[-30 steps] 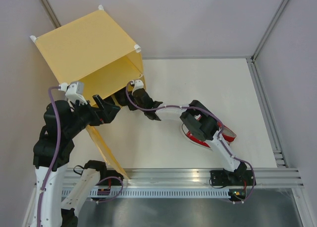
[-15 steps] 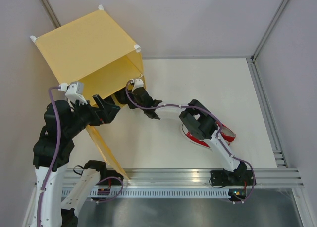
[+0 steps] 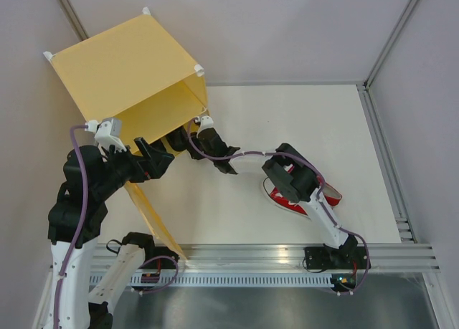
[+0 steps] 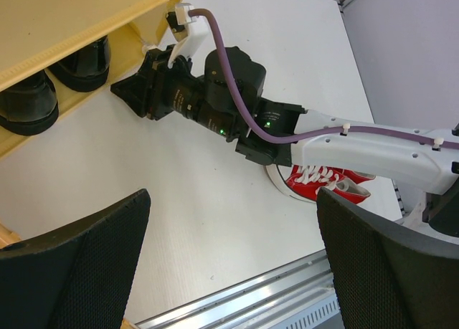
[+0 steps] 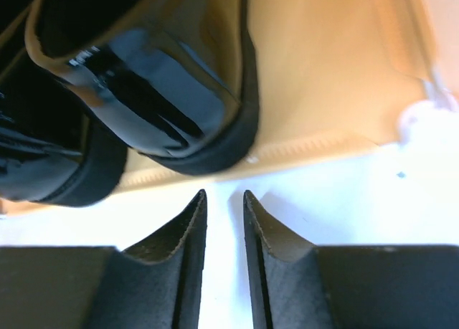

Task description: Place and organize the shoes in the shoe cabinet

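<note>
**Top view:** The large yellow-orange cube-shaped cabinet (image 3: pixel 122 56) with white corner connectors stands at the far left of the white table (image 3: pixel 301 121). Its flat door panel (image 3: pixel 154 225) hangs open toward the arms. The left gripper (image 3: pixel 154 163) hovers beside the door, and the right gripper (image 3: pixel 183 139) reaches to the cabinet's mouth. The red canvas sneakers (image 3: pixel 331 195) lie on the table well apart from the cabinet, partly under the right arm. On this showing about half the job is done: 1 pair is shelved and 1 pair is left to place.

**Left wrist view:** The left gripper (image 4: pixel 233 229) has its 2 mesh-textured black fingers (image 4: pixel 79 257) spread wide, with nothing between them. The 2 glossy black leather loafers (image 4: pixel 29 99) sit side by side in the lower compartment, under the inner shelf (image 4: pixel 64 28). The right gripper (image 4: pixel 133 92) sits just outside them. A sneaker's white laces and white rubber sole (image 4: pixel 323 186) show beyond the right arm.

**Right wrist view:** The right gripper (image 5: pixel 224 218) has its fingers a narrow slit apart and grips nothing. It sits just clear of the loafers (image 5: pixel 143 92), whose rounded heels shine with a patent gloss on the smooth, matte cabinet floor (image 5: pixel 323 78). Whether the pair is neatly squared cannot be told from so close.
</note>
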`<move>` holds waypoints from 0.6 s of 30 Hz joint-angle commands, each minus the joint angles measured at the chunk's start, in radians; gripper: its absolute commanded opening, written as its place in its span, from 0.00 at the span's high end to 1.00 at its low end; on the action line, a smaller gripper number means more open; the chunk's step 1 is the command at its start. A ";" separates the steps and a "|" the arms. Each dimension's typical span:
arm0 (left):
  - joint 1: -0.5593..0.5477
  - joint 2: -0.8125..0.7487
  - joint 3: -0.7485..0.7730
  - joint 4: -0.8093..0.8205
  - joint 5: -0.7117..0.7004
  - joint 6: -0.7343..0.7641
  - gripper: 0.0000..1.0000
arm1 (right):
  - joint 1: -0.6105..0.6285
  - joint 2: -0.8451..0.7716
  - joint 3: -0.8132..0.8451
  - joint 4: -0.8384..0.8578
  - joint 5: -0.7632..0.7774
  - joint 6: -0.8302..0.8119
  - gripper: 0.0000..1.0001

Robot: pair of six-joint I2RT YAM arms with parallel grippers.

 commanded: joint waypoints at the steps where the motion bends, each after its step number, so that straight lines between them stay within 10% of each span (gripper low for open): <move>1: 0.004 -0.002 0.018 -0.079 -0.037 0.013 0.00 | -0.010 -0.127 -0.047 0.086 -0.021 -0.007 0.67; 18: 0.004 0.004 0.033 -0.081 -0.044 0.020 0.00 | 0.101 -0.112 -0.077 0.197 -0.044 0.034 0.71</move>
